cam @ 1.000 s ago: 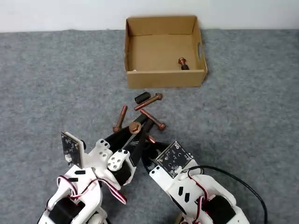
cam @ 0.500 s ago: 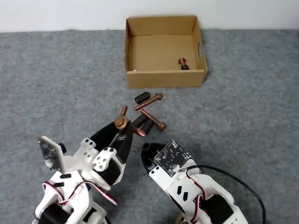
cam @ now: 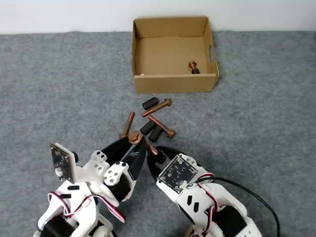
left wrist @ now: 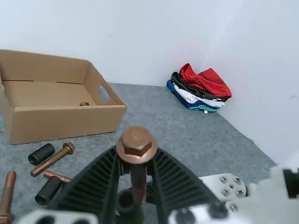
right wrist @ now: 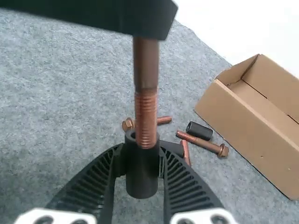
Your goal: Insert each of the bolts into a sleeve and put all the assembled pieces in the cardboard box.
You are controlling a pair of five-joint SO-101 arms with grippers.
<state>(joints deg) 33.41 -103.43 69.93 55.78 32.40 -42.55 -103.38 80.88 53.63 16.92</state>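
Cardboard box (cam: pixel 175 83) sits open on the grey counter (cam: pixel 276 98), at the wall side. One assembled piece (cam: pixel 193 67) lies inside the box, against its front wall near the side with the hand slot. Left gripper (cam: pixel 134 144) is out in front of the box, beyond the loose parts, pinching the held bolt (left wrist: pixel 136 144) by the shank just under its hex head; the bolt stands upright, head uppermost. Right gripper (right wrist: pixel 141 158) is directly below, clamped on the held sleeve (right wrist: pixel 141 175), which stands upright with its bore facing up. The bolt's threaded tip is at the sleeve's mouth; how deep it sits cannot be told. Between the box and the grippers, a loose sleeve (cam: pixel 150 103) and a loose bolt (cam: pixel 157 107) lie side by side closest to the box's front wall. Farther from the box lie a second bolt (cam: pixel 161 126), two more sleeves (cam: pixel 148 127) (cam: pixel 156 133) touching it, and a third bolt (cam: pixel 127 124) beside them. A pile of folded clothes (left wrist: pixel 198 88) lies on the counter at the wall, well apart from the box.
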